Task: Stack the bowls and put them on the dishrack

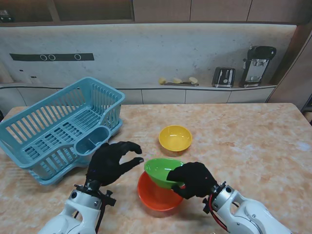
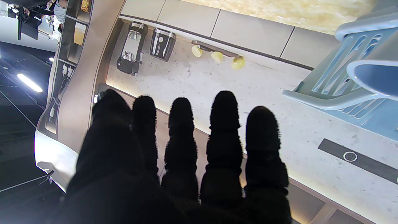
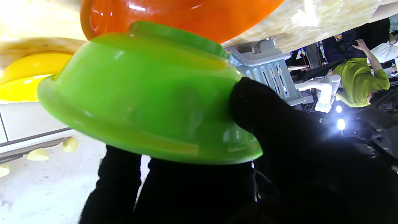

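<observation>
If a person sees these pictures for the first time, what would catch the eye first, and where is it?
The eye goes first to the bright green bowl, held tilted by the right hand over the orange bowl at the near edge of the table. The yellow bowl sits alone farther from me, and the large blue dishrack fills the left side. The left hand hovers with fingers apart, holding nothing, beside the green bowl.
</observation>
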Motion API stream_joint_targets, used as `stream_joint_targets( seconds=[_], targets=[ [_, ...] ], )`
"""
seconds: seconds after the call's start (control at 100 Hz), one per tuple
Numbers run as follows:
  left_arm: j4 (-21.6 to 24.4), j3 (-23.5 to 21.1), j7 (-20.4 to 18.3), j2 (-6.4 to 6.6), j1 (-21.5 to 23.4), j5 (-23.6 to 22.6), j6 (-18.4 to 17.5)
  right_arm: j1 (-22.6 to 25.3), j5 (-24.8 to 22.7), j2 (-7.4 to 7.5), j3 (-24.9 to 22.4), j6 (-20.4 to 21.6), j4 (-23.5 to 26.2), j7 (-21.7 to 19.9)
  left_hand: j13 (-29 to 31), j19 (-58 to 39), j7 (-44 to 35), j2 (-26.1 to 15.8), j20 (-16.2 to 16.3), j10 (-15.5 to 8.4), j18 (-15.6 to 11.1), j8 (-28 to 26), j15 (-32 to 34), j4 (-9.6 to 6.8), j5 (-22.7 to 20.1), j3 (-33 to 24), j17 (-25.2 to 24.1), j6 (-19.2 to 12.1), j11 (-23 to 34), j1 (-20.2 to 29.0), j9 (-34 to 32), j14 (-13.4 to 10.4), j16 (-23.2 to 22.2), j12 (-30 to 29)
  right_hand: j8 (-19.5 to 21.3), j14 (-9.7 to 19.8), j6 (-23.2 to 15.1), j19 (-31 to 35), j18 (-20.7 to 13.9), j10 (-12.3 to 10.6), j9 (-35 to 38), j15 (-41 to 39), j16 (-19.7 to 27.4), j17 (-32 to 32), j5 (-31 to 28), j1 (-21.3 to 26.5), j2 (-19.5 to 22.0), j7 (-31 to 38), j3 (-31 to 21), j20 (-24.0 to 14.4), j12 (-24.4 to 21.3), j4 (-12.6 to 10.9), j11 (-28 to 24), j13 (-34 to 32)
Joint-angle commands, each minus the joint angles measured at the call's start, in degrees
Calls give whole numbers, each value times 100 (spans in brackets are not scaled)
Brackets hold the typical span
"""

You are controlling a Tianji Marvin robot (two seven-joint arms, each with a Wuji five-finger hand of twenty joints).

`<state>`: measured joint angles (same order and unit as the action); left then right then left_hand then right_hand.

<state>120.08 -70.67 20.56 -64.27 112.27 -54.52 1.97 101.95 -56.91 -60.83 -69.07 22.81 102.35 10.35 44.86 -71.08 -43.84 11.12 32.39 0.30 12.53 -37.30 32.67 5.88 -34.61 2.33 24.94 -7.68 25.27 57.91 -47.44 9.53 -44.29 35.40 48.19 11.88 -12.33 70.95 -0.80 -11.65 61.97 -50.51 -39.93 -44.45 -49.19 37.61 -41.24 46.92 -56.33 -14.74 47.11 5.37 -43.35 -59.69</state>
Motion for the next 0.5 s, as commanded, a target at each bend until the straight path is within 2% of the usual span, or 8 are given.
stream_joint_targets(
  seconds=[0.0,0.27,0.41,0.43,0.47,0.49],
  targets=[
    [58,5,-76,-15,49,-9,18,7,-21,-9,41,31,-47,-97,76,11,37,-202,22,30,83,-93,-24,16,-111,91,-64,-97,-96,-11,-135,63,21,64,130,345,-2007,330,-79,-973,109,-67,-97,-23,-946,1003,458,912,-1885,43,-105,-283,182,-68],
    [57,4,-75,-14,48,-9,15,-38,-1,12,103,43,-94,-230,81,13,35,-203,20,19,87,-94,-23,16,-113,93,-62,-98,-98,-16,-136,71,21,64,6,261,-1901,201,-124,-933,-30,61,-33,81,-755,957,300,711,-1734,81,-111,-135,329,124],
    [52,5,-69,-15,43,-8,13,-32,-12,31,116,67,-58,-345,75,12,32,-204,20,22,85,-97,-23,15,-115,90,-62,-98,-97,-13,-134,63,21,64,-156,146,-1751,-13,-180,-823,-193,252,-5,151,-507,771,84,469,-1631,-11,-8,37,595,308],
    [53,5,-67,-15,44,-10,14,-33,-11,33,117,70,-52,-367,73,14,33,-209,20,22,86,-96,-25,15,-114,89,-66,-96,-98,-13,-133,62,21,64,-204,127,-1715,-185,-200,-792,-202,348,-41,141,-455,692,83,426,-1561,-232,113,34,761,340],
    [54,5,-64,-16,47,-11,15,-35,-8,39,119,71,-38,-411,76,14,33,-200,20,26,90,-96,-24,15,-113,90,-66,-94,-97,-10,-136,67,21,64,-215,121,-1692,-223,-219,-783,-230,386,-32,148,-406,640,88,402,-1520,-267,123,47,803,373],
    [55,5,-63,-16,48,-12,16,-37,-9,41,122,69,-33,-429,74,14,31,-202,20,30,91,-98,-26,16,-115,91,-67,-101,-97,-13,-134,68,21,64,-232,112,-1668,-405,-246,-764,-238,451,-52,127,-364,602,113,356,-1416,-577,205,-3,923,395]
  ],
)
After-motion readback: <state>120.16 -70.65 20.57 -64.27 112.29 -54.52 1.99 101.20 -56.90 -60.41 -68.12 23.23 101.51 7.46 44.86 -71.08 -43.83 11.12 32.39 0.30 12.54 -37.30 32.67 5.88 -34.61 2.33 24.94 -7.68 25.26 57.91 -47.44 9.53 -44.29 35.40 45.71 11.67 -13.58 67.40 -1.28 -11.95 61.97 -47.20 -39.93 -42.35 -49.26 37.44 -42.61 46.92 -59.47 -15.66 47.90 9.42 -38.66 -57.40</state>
